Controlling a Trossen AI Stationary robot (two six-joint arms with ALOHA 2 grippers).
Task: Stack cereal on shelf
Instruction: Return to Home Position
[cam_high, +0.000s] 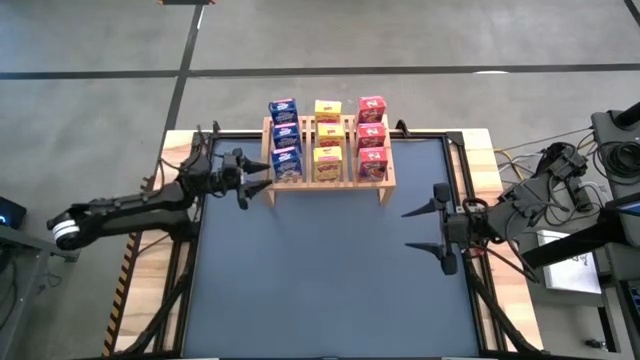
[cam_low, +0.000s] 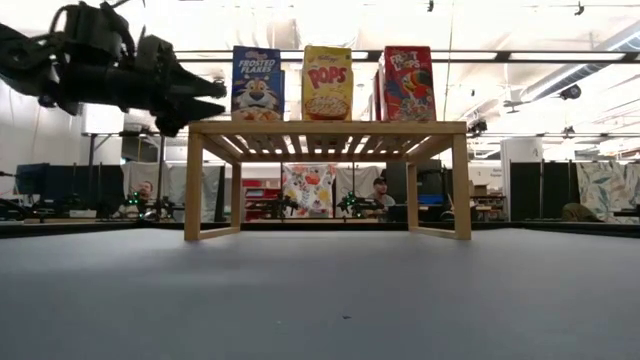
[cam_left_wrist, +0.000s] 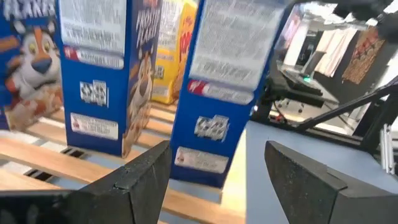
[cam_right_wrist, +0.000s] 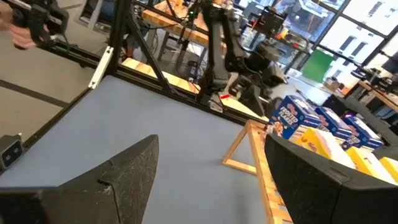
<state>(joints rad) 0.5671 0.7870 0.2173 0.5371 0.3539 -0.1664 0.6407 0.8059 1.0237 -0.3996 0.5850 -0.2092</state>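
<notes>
We see the left gripper (cam_high: 255, 183) just beside the shelf's (cam_high: 330, 185) blue-box end, fingers parted, holding nothing. Nine cereal boxes (cam_high: 328, 160) stand on the shelf. The right gripper (cam_high: 407, 229), well apart from it, gapes empty.

table (cam_high: 330, 280): shelf (cam_high: 330, 186) at far edge | shelf: 9 cereal boxes (cam_high: 328, 140)

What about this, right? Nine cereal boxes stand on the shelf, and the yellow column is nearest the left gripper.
Not quite. The high view shows the blue column nearest the left gripper; nine cereal boxes do stand on the shelf.
</notes>
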